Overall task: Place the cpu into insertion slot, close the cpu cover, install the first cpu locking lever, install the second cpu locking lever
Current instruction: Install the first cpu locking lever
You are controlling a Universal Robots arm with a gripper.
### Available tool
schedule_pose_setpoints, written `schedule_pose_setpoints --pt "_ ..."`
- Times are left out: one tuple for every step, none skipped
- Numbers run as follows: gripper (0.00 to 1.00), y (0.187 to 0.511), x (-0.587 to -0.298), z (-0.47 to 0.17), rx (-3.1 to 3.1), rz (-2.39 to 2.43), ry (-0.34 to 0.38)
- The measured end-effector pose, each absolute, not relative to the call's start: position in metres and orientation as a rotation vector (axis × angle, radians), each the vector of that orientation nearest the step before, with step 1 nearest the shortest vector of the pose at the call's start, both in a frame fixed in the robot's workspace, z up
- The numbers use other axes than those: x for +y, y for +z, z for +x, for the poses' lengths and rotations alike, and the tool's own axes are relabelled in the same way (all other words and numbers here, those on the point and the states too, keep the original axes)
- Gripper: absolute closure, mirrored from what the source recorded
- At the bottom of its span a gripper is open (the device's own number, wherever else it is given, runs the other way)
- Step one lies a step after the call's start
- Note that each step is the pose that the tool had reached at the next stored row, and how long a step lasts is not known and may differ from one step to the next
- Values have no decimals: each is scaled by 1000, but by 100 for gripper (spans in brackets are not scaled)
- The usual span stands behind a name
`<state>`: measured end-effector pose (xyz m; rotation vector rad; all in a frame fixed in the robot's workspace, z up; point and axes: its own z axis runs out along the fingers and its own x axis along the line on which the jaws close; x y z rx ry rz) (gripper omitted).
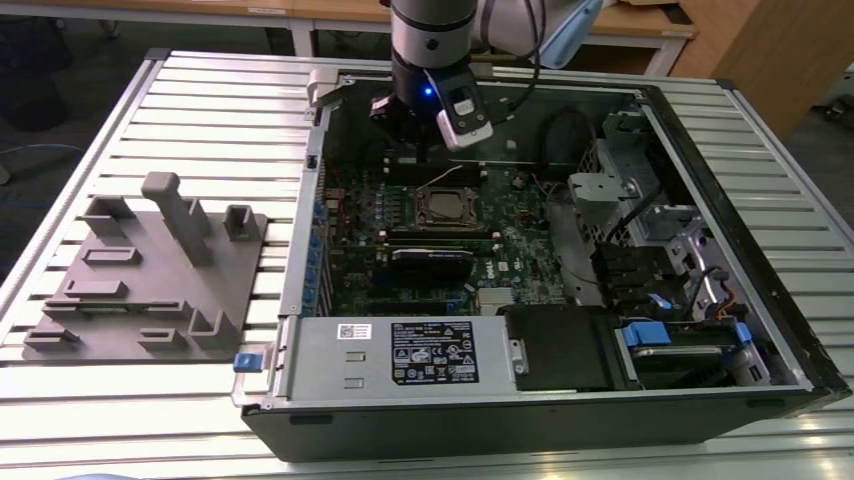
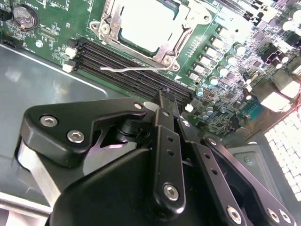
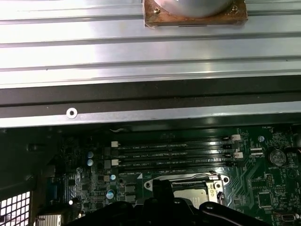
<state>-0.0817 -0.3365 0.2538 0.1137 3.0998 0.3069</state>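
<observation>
Upper centre, the gripper point(image 1: 419, 165), fingers pressed together, hovers between the far wall of the case point(image 1: 534, 425) and the edge of the closed cover point(image 1: 445, 207).

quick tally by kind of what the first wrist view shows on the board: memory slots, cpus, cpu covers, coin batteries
memory slots: 4
cpu: 1
cpu cover: 1
coin battery: 1
total: 7
</observation>
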Motion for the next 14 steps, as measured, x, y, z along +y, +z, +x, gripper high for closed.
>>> schedule_pose_setpoints --pt "89 254 -336 -82 3100 114 303" --pt "89 253 -336 -82 3100 113 301" --pt "89 253 -335 -81 3100 113 301" --pt "89 253 -334 -81 3100 113 300" --pt "89 253 -334 -80 3100 113 300" --pt "89 253 -333 -79 3100 113 300" --pt "89 253 -333 -78 3100 113 300" --pt "89 252 -332 -77 3100 113 300" --pt "89 252 -332 -77 3100 113 300" --pt "89 252 -332 -76 3100 113 300" --pt "89 252 -331 -75 3100 113 300" --pt "89 252 -331 -74 3100 113 300" --pt "89 251 -331 -74 3100 113 300" --pt "89 251 -331 -73 3100 113 300"
